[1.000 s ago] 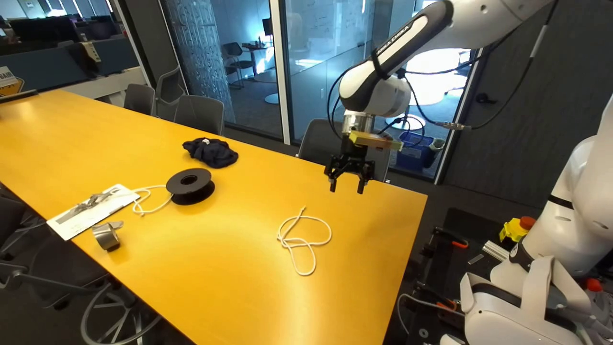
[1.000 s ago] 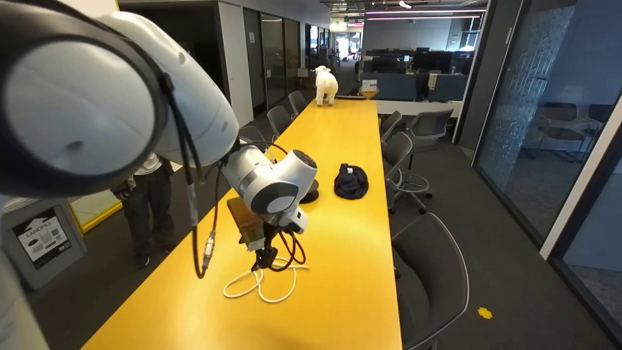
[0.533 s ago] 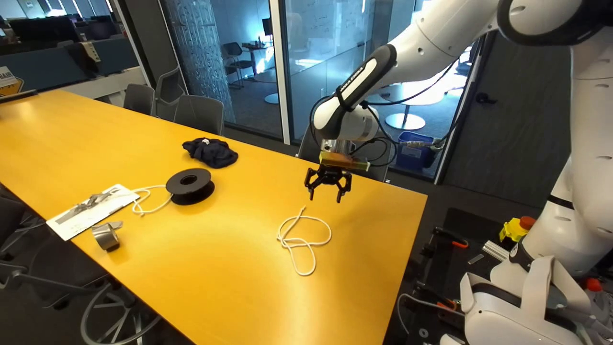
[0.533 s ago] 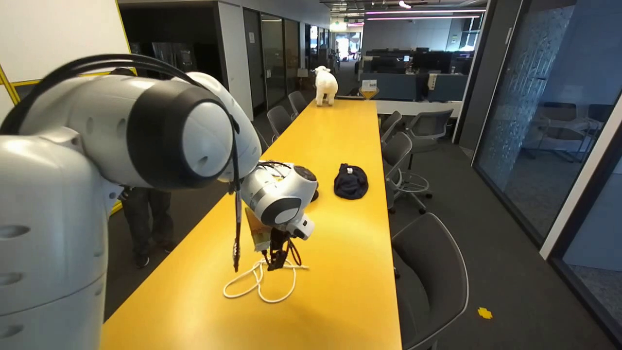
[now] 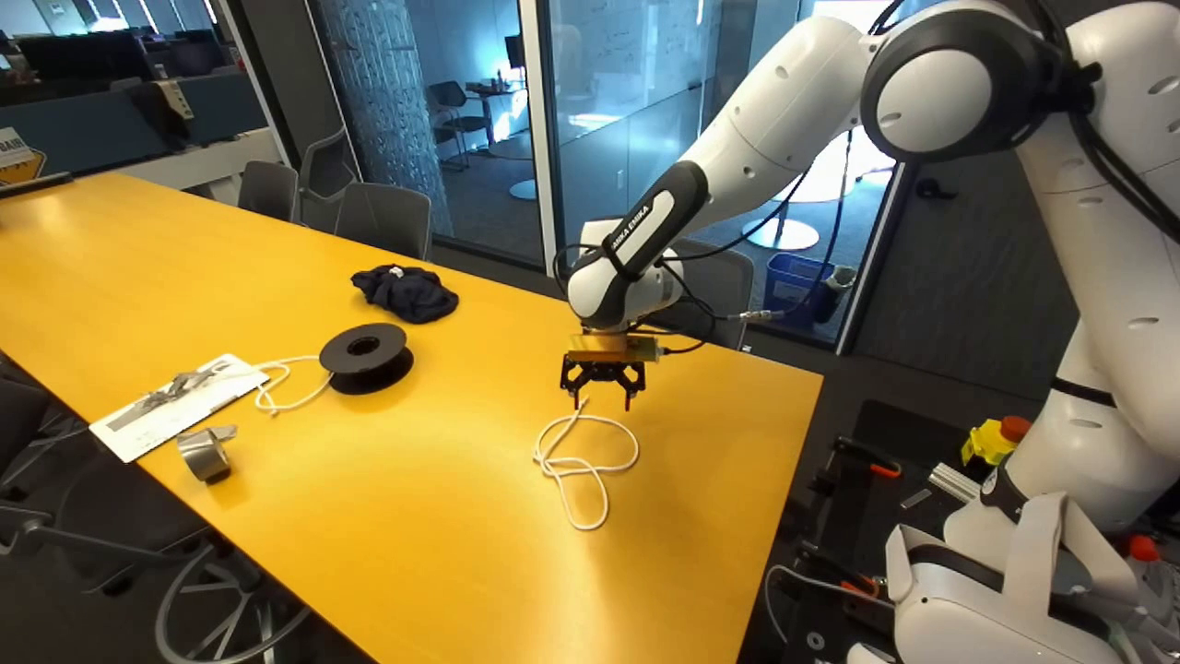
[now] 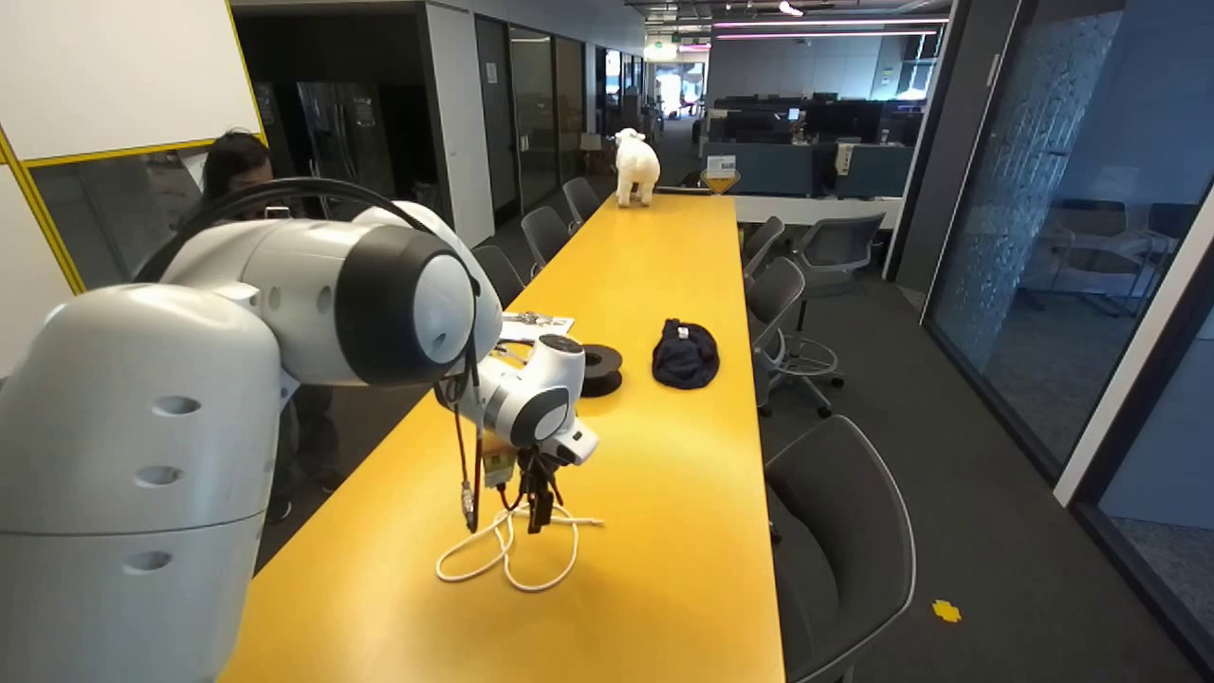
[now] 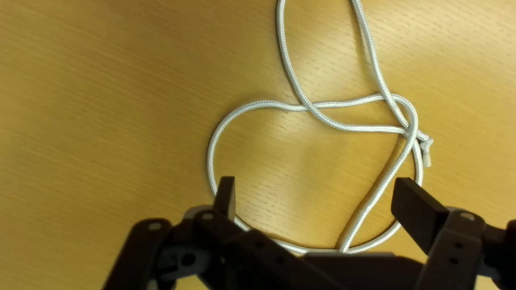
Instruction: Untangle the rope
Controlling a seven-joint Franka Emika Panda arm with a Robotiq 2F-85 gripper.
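- Rope [image 7: 363, 128]: thin, white, looped and crossing over itself; it lies near the short end of the table [image 5: 442, 516] by the robot's base [image 5: 1060, 447], about midway between the long edges.
- Gripper [image 5: 602, 404]: hanging above one loop; I see its jaws spread wide.
- Black spool [image 5: 364, 367]: farther along the table.
- Dark cloth bundle [image 5: 406, 293]: toward the long edge beside the glass wall [image 5: 636, 166].
- Silver tape roll [image 5: 199, 452]: close to the opposite long edge.

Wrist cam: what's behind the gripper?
Behind the open gripper, table and rope: the loop's edge passes behind both fingers, visible between them. A strand running across that loop disappears behind the gripper's body; its continuation there is covered.
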